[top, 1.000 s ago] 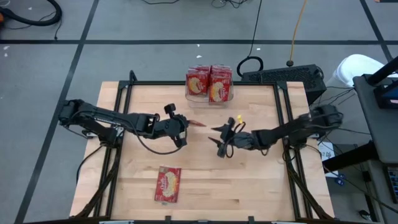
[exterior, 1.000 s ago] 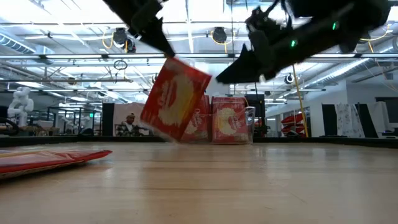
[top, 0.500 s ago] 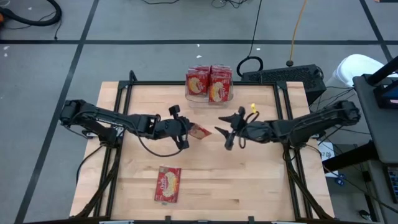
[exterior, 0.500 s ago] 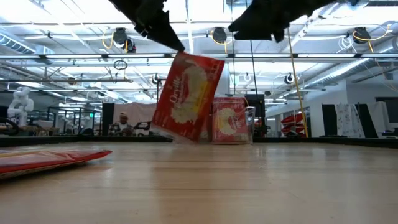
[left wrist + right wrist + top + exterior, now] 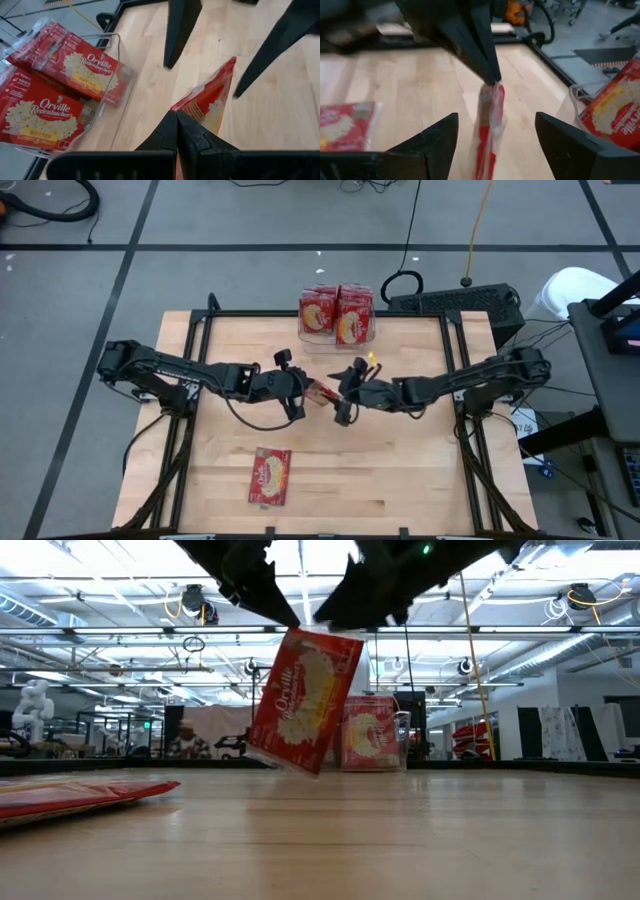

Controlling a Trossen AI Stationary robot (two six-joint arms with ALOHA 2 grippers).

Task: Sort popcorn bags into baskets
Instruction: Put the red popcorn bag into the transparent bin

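Red film, pinched at its upper edge, is what the left gripper (image 5: 300, 387) has hold of: its jaws are fully closed on the top of a popcorn bag (image 5: 305, 700), which hangs tilted above the tabletop (image 5: 400, 470), clear of the wood, near the table's middle. In the left wrist view the two dark fingers (image 5: 172, 132) meet at a point on the bag's edge (image 5: 210, 100).

The right gripper (image 5: 345, 392) faces the left one from the opposite side, its jaws spread wide — one finger (image 5: 427, 142) to each side of the hanging bag (image 5: 489, 125). No contact between these fingers and the bag can be confirmed. In the low view both grippers come down from above onto the bag's top edge.

Outward from the grippers:
- A second popcorn bag (image 5: 270, 476) lies flat, picture side up, on the near part of the tabletop, well apart from the held one.
- The clear plastic basket (image 5: 337, 335) sits at the far edge of the tabletop, with several red popcorn bags (image 5: 318, 312) standing upright in it — labels readable as "Orville Redenbacher's" in the left wrist view (image 5: 55, 95).
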